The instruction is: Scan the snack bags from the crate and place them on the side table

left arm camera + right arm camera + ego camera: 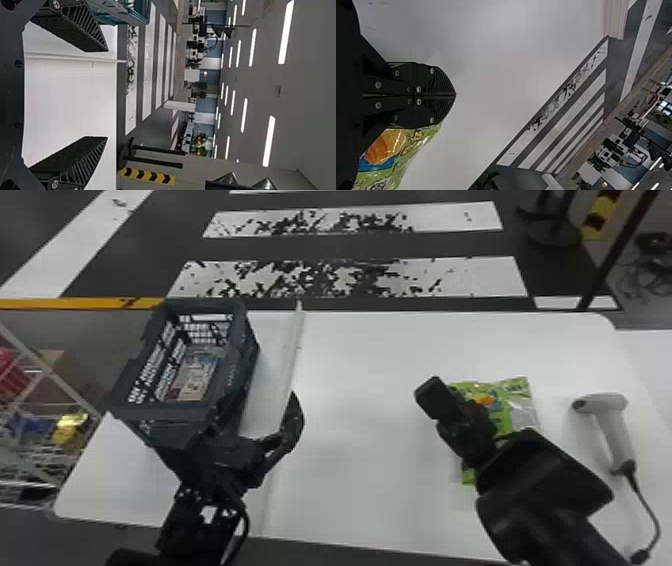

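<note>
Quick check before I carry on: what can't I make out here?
- Head view: middle of the green snack bag, hidden by the right gripper.
- Right wrist view: rest of that bag, cut off by the bottom edge.
- Head view: how many packs the crate holds; too small to count.
- Head view: the end of the scanner's cable, lost at the bottom edge.

head: forward-down over table (360, 490) | wrists: sideways, outward | shared: striped floor (470, 277)

dark floor (350, 246), white stripes (470, 280) | grey ceiling (265, 71), lit strip lights (286, 31)
</note>
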You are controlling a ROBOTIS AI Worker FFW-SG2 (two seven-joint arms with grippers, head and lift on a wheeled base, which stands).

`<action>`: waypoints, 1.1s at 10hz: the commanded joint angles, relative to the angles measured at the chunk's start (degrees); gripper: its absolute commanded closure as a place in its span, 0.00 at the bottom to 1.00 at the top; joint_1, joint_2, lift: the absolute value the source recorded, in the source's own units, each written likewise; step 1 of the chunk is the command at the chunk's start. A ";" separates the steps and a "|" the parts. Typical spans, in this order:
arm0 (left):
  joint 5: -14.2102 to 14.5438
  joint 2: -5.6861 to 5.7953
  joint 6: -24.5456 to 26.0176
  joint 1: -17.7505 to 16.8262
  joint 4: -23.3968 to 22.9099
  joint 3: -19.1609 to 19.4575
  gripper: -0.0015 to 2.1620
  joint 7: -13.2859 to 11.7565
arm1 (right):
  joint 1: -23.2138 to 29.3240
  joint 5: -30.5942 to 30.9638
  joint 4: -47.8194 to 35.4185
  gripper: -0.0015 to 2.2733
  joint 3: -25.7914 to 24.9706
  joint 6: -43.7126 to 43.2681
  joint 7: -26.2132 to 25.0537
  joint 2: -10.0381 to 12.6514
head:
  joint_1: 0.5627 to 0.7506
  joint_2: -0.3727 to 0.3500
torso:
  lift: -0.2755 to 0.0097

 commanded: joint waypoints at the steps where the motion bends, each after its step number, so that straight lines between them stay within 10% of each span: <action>1: 0.00 0.00 0.00 0.00 -0.09 -0.08 0.04 0.00 | 2.23 -0.26 -3.66 0.98 -0.85 -0.25 0.03 -0.30 | 0.70 0.67 | 0.68; 5: 0.00 -0.09 0.00 0.18 -0.18 -0.17 0.04 0.00 | 13.83 -6.33 -32.14 0.81 -10.96 5.20 0.03 -3.11 | 0.70 0.67 | 0.68; 8: 0.00 0.00 0.00 0.18 -0.18 -0.26 0.04 0.00 | 18.49 -12.92 -37.85 0.57 -22.56 7.48 -0.06 -4.78 | 0.70 0.55 | 0.68; 10: 0.00 0.00 0.00 0.18 -0.09 -0.26 0.04 0.00 | 21.13 -14.33 -38.29 0.07 -28.01 8.01 -0.06 -5.75 | 0.70 0.43 | 0.68; 11: 0.00 0.00 0.00 0.09 0.00 -0.35 0.04 0.00 | 22.09 -15.47 -38.12 0.04 -30.12 8.19 0.03 -6.28 | 0.70 0.38 | 0.68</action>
